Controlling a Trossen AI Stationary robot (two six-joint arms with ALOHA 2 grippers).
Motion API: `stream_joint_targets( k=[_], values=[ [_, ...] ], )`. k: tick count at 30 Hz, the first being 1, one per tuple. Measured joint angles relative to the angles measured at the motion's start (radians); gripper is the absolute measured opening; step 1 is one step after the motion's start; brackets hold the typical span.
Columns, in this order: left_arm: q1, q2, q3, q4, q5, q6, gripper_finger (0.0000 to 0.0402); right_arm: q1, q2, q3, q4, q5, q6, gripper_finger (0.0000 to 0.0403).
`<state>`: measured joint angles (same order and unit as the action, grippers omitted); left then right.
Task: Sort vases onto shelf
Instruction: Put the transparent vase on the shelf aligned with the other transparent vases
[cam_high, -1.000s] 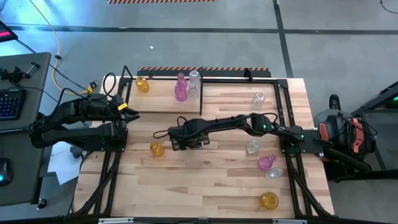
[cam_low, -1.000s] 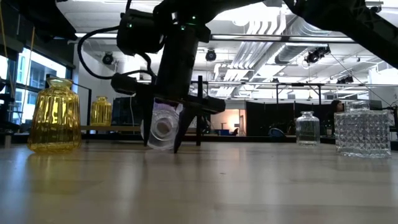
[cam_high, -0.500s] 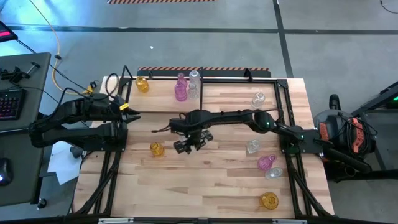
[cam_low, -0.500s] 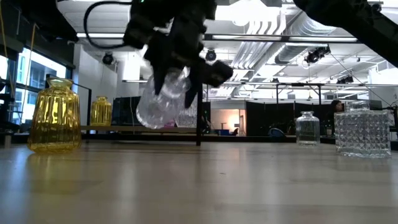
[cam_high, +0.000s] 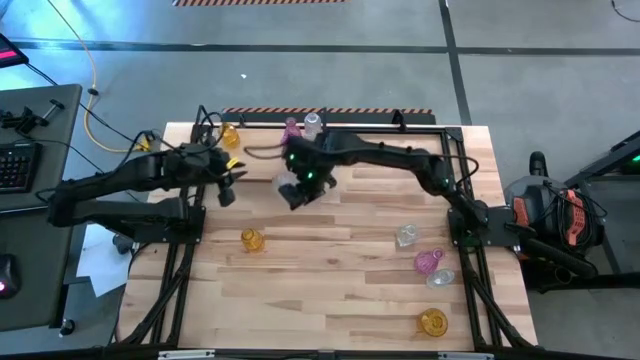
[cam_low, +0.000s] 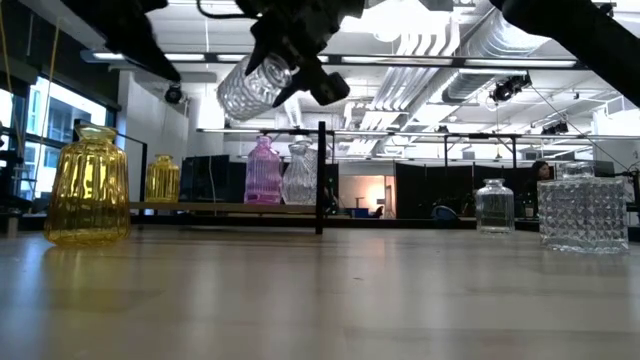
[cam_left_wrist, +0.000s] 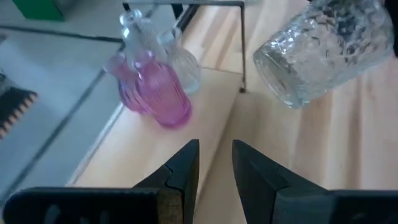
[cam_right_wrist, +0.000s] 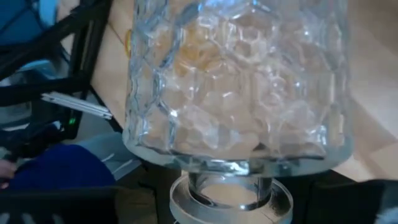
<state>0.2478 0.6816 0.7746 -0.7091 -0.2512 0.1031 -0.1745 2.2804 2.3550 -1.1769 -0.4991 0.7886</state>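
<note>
My right gripper (cam_high: 300, 186) is shut on a clear faceted vase (cam_low: 248, 86) and holds it high above the table, just in front of the shelf (cam_high: 258, 160) at the far left. The shelf holds a yellow vase (cam_high: 229, 136), a pink vase (cam_left_wrist: 153, 94) and a clear vase (cam_left_wrist: 181, 66), all standing upright. My left gripper (cam_left_wrist: 215, 163) hovers by the shelf's left part. Its fingers stand a little apart with nothing between them, pointing toward the pink vase. My right gripper holds the clear vase by its narrow neck (cam_right_wrist: 221, 185); the fingers themselves are hidden below the vase in the wrist view. It comes at the vase slanting down from above. The vase is lifted clear and tilted, its base (cam_low: 232, 100) lower than its neck.
Loose vases stand on the tabletop: a yellow one (cam_high: 251, 240) at the left, clear (cam_high: 406, 236), pink (cam_high: 429, 262) and clear (cam_high: 440, 279) ones at the right, and a yellow one (cam_high: 433, 322) near the front. The shelf's black divider (cam_low: 320, 178) stands upright.
My right gripper has risen from the table's middle and gone toward the far edge and the shelf, rolling its wrist. The clear vase, which lay on the table, is now lifted clear and tilted. My left gripper has moved toward the table's right, over the shelf, and rolled.
</note>
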Motion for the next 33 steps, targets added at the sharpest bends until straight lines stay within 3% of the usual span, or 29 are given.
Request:
stream_joint_targets(
  k=[13,20,30,33],
  values=[
    [0.0,0.252,0.0,0.369,-0.025,0.063,0.0087,-0.085,-0.01,0.0,-0.003,-0.083,-0.207,0.0169],
    [0.002,0.322,-0.001,0.39,0.015,0.087,0.0087,-0.1,-0.01,0.0,-0.04,-0.128,-0.256,0.0169],
    [-0.003,0.276,-0.002,0.386,-0.002,0.093,0.0087,-0.107,-0.01,0.0,-0.074,-0.117,-0.288,0.017],
    [-0.003,0.248,-0.002,0.37,0.039,0.093,0.0087,-0.107,-0.009,0.0,-0.12,-0.09,-0.297,0.017]
  ],
)
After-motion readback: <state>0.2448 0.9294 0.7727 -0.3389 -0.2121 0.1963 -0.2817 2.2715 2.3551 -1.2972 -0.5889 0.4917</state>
